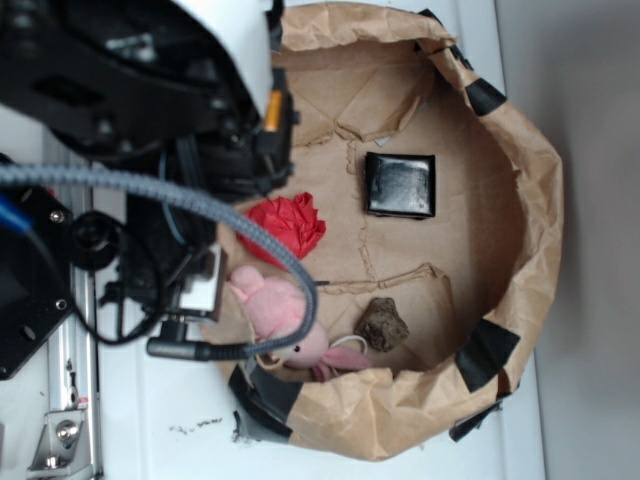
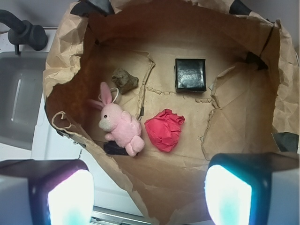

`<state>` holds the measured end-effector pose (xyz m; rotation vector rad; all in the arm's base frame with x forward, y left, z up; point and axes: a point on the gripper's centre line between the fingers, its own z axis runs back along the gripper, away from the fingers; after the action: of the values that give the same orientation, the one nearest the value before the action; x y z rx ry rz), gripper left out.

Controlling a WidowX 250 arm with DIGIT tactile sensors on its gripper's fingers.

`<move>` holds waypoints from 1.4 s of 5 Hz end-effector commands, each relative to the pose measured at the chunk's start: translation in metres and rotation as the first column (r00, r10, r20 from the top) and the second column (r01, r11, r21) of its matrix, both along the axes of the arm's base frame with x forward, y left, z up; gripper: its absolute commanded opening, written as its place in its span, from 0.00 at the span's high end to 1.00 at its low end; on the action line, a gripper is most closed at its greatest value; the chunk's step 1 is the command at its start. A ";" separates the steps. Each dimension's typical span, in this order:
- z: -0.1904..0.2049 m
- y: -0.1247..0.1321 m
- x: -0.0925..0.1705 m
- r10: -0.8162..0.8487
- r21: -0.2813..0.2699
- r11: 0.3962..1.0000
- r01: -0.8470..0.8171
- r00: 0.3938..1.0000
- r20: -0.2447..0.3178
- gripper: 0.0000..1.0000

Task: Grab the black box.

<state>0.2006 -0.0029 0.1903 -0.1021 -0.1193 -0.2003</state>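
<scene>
The black box [image 1: 400,185] [image 2: 190,75] lies flat on the floor of a brown paper nest, glossy with a whitish sheen on top. My gripper [image 2: 149,194] is open, its two pale pads wide apart at the bottom of the wrist view with nothing between them. It hovers high above the nest's near rim, well short of the box. In the exterior view the arm [image 1: 150,80] fills the upper left and the fingertips are hidden behind it.
A crumpled red paper wad [image 2: 165,130] [image 1: 288,225], a pink plush bunny [image 2: 119,124] [image 1: 285,320] and a brown rock [image 2: 124,79] [image 1: 382,324] share the nest. Its paper walls [image 2: 61,61] [image 1: 535,230] carry black tape patches [image 1: 487,352]. A grey cable [image 1: 230,215] crosses the exterior view.
</scene>
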 end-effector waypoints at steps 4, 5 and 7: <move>-0.083 -0.002 0.116 0.107 0.021 0.994 -0.109 0.991 0.075 0.00; -0.114 0.008 0.112 0.078 0.046 0.996 -0.081 0.996 0.053 0.00; -0.151 0.016 0.110 0.072 0.104 0.992 -0.075 0.997 0.034 0.00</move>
<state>0.3095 0.0125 0.0368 0.0122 -0.1284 -0.1404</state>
